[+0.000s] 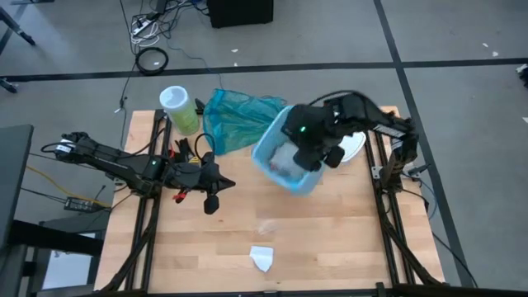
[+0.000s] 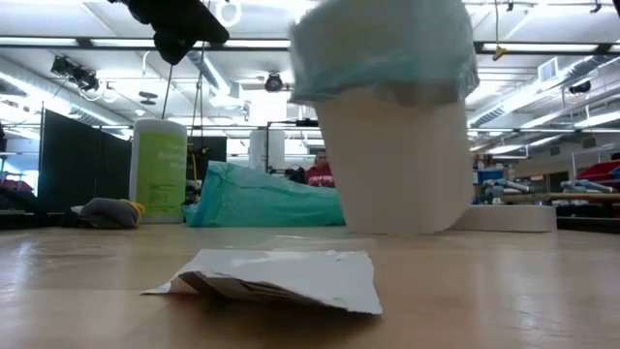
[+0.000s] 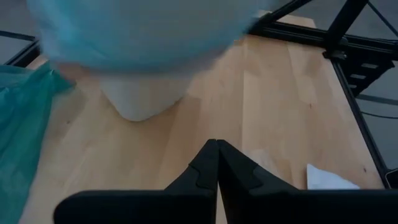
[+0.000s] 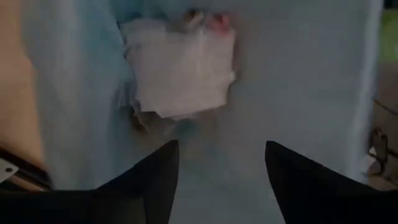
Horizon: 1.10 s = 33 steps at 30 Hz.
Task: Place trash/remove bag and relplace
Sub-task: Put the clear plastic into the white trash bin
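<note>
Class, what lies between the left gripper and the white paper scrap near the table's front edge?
Bare wooden table and a small piece of clear plastic between left gripper and white paper scrap, seen from the high view.

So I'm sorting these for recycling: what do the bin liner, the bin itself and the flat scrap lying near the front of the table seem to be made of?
The bin liner: thin, translucent sky-blue plastic film, going by its soft folds over the rim.
The bin: smooth matte white walls, probably rigid plastic, though the look leaves it open.
The scrap: white paper, judging by its creases and torn edge.
</note>
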Available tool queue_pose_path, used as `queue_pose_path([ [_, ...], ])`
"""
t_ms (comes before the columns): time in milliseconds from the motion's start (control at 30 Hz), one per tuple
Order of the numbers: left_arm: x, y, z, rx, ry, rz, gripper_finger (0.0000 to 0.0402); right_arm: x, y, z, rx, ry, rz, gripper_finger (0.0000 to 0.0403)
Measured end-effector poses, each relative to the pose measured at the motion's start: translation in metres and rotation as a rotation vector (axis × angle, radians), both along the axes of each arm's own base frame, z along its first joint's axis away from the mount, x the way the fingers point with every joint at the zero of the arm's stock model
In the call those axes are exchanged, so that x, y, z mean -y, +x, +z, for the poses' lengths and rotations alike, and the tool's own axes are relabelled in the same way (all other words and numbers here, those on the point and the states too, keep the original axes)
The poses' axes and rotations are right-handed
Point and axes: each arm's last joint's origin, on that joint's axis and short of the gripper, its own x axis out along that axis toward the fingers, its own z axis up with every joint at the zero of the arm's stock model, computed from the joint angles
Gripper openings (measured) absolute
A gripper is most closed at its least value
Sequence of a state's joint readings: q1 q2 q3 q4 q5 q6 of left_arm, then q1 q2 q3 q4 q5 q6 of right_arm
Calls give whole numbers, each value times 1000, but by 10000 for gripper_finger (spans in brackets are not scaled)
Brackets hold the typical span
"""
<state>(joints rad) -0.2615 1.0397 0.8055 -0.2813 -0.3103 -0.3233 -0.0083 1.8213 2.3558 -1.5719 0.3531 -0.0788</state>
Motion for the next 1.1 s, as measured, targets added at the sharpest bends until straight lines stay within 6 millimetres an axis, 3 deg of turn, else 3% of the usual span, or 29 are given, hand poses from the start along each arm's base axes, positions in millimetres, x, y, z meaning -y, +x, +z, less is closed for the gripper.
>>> queue_pose_path([
  [233,0,0,0,0,-2,1,14,10,-22,17,64,5,-48,219],
  [433,0,0,0,0,-3,1,14,4,-30,26,124,36,-12,220],
  [600,2,0,0,-8,-33,-58,14,-18,-46,46,294,265,81,220],
  [733,8,5,-1,7,-52,-221,24,-42,-74,60,346,500,86,220],
  [833,12,11,-16,-21,-45,-331,37,-57,-97,60,276,564,32,220],
  [933,17,21,-37,-31,-39,-404,52,-68,-115,64,311,588,16,219],
  [1100,24,43,-66,2,-64,-438,77,-72,-145,67,359,617,-65,219],
])
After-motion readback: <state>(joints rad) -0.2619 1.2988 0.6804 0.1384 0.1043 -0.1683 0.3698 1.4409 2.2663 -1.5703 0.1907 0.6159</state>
